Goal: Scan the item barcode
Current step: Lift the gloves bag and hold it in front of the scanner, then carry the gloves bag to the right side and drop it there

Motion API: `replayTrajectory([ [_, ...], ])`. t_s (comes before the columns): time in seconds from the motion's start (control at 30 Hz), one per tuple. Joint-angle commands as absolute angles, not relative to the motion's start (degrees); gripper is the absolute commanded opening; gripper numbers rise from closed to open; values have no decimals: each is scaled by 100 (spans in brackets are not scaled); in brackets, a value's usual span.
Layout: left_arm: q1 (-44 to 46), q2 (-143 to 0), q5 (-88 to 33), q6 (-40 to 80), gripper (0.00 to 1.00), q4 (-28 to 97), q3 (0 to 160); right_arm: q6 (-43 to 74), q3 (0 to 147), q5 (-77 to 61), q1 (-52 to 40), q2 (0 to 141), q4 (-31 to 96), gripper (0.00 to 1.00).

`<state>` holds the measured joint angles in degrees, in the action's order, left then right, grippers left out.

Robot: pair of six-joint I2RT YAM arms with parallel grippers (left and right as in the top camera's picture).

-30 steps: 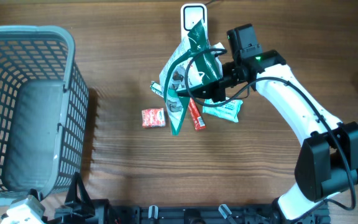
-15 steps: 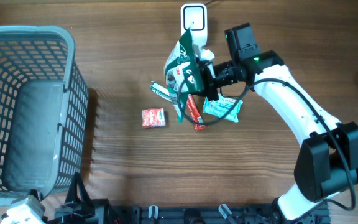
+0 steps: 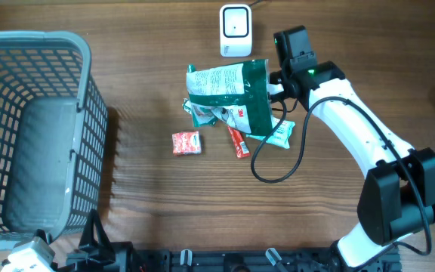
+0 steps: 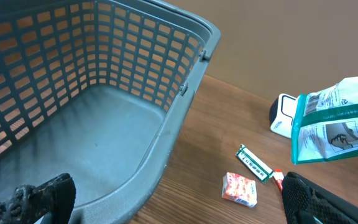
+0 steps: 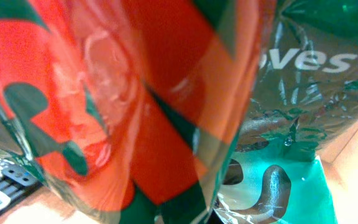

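In the overhead view the right gripper [image 3: 275, 89] sits in the upper middle of the frame, its pincer closed tight on the right edge of the green bag of gloves. The bag is spread flat with its printed white panel facing up, just below the white scanner [image 3: 235, 30] at the top centre. The right wrist view is filled by the bag's glossy red and green film, pressed close to the lens. Under and around the bag on the table [image 3: 202, 204] lie a green-and-white bar [image 3: 193, 111], a red stick [image 3: 239, 142] and a teal packet [image 3: 281, 135], with a small red packet [image 3: 186, 143] a little to their left. The grey basket [image 3: 89, 113] fills the left side. In the left wrist view the left gripper [image 4: 178, 193] stands wide open and empty beside the basket's rim.
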<state>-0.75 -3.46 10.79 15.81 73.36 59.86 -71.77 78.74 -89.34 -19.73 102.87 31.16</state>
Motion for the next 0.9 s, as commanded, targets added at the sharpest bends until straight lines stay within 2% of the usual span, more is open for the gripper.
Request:
replayTrajectory([
  [0.0,-47,-301,1031,1588,100,7332,5990,-7266,7846,-9301,-2008,10254,3085,4],
  [0.13,-47,-301,1031,1588,100,7332,5990,-6567,7846,-9290,-1990,10254,3081,4],
  [0.2,-47,-298,1031,1588,100,7332,5990,-5771,7846,-9142,-1986,10254,3072,4],
  [0.27,-47,-301,1031,1588,100,7332,5990,-3656,7846,-8427,-1986,10254,3094,4],
  [0.37,-47,-298,1031,1588,100,7334,5990,-1199,7839,-6925,-1988,10254,3260,4],
  [0.47,-47,-298,1031,1588,100,7332,5990,-255,7837,-6062,-1986,10254,3734,4],
  [0.53,-47,-298,1031,1588,100,7332,5990,565,7837,-5944,-1984,10254,3975,4],
  [0.77,-47,-298,1031,1588,100,7334,5990,5592,7837,-5946,-1973,10254,4853,4],
  [0.87,-47,-298,1031,1588,100,7332,5990,6582,7837,-6731,-1896,10254,5011,4],
])
